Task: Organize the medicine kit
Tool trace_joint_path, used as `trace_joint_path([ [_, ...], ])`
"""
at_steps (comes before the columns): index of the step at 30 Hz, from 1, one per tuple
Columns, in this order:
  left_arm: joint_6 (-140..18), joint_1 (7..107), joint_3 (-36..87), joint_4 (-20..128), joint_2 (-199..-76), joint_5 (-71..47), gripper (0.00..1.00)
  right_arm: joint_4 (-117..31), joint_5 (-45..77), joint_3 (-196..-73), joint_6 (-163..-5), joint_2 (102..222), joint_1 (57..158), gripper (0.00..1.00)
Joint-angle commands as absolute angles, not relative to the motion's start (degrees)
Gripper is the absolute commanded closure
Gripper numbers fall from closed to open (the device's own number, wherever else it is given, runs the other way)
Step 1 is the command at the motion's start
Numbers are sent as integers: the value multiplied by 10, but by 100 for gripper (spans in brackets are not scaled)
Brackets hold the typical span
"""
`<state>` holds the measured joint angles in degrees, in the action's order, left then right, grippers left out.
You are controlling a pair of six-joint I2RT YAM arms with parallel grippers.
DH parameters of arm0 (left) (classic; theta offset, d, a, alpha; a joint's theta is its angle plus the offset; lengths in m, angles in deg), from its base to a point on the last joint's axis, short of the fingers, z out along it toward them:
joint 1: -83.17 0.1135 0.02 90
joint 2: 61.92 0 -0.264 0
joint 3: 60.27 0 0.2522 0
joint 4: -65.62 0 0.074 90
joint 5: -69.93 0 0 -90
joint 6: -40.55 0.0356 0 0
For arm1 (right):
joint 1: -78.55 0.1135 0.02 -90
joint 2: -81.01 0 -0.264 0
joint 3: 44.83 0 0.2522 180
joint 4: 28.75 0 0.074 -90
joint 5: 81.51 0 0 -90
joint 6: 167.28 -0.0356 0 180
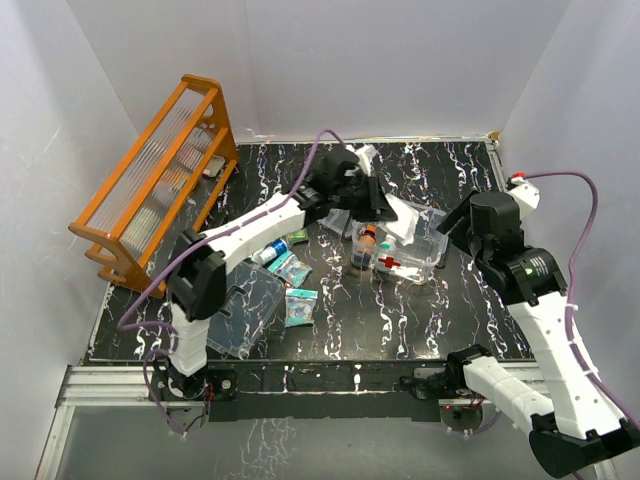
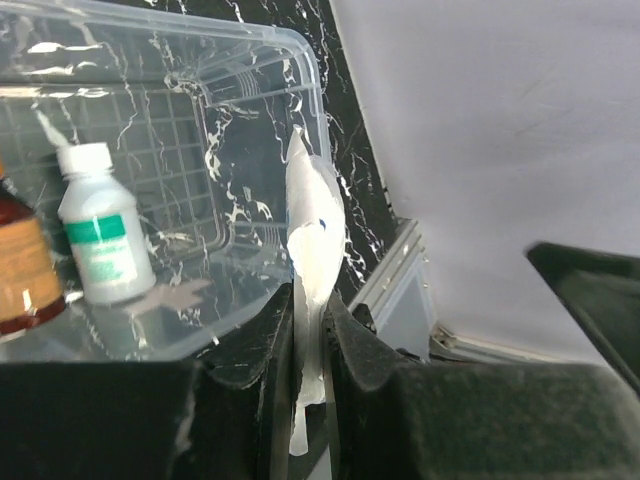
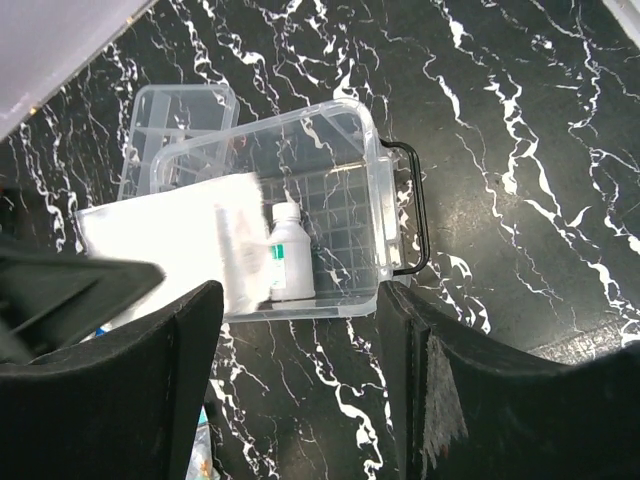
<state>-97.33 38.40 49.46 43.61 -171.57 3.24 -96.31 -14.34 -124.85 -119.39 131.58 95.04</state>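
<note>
The medicine kit's clear box (image 1: pixel 432 262) stands mid-table, with a brown bottle (image 1: pixel 367 241) and a white bottle (image 2: pixel 100 240) lying inside. My left gripper (image 1: pixel 375 205) hangs over the box's far side, shut on a flat white packet (image 1: pixel 403 216). In the left wrist view the packet (image 2: pixel 316 230) is seen edge-on, pinched in the left gripper (image 2: pixel 312 330). My right gripper (image 1: pixel 450 228) is open just right of the box. In the right wrist view the right gripper (image 3: pixel 300 300) holds nothing, and the box (image 3: pixel 368 170), white bottle (image 3: pixel 288 262) and packet (image 3: pixel 165 235) lie beyond it.
A clear lid (image 1: pixel 240 310) lies at the front left. Two small packets (image 1: pixel 298 306) and a small bottle (image 1: pixel 268 252) lie between it and the box. An orange rack (image 1: pixel 160 180) stands at the far left. A clear tray (image 3: pixel 180 110) sits behind the box, whose dark handle (image 3: pixel 418 210) sticks out.
</note>
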Motion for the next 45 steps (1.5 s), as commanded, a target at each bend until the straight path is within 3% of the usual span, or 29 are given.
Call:
trace_joint_path([
  [1, -938, 354, 591, 374, -1774, 0, 87, -965, -170, -1257, -1205, 1292, 950, 39],
  [11, -920, 319, 793, 274, -1956, -71, 86, -961, -150, -1241, -1214, 1280, 951, 39],
  [21, -957, 308, 790, 275, -1991, -38, 81, -960, -142, -1238, -1213, 1276, 951, 39],
  [31, -976, 307, 789, 241, -2018, -3, 66, -954, -139, -1225, -1218, 1268, 950, 39],
  [35, -955, 307, 801, 209, -2019, -23, 63, -953, -140, -1224, -1218, 1269, 950, 39],
  [41, -916, 307, 826, 143, -2014, -95, 48, -948, -138, -1222, -1218, 1272, 951, 39],
  [45, -900, 307, 853, 111, -2013, -121, 45, -947, -138, -1223, -1217, 1274, 951, 39],
])
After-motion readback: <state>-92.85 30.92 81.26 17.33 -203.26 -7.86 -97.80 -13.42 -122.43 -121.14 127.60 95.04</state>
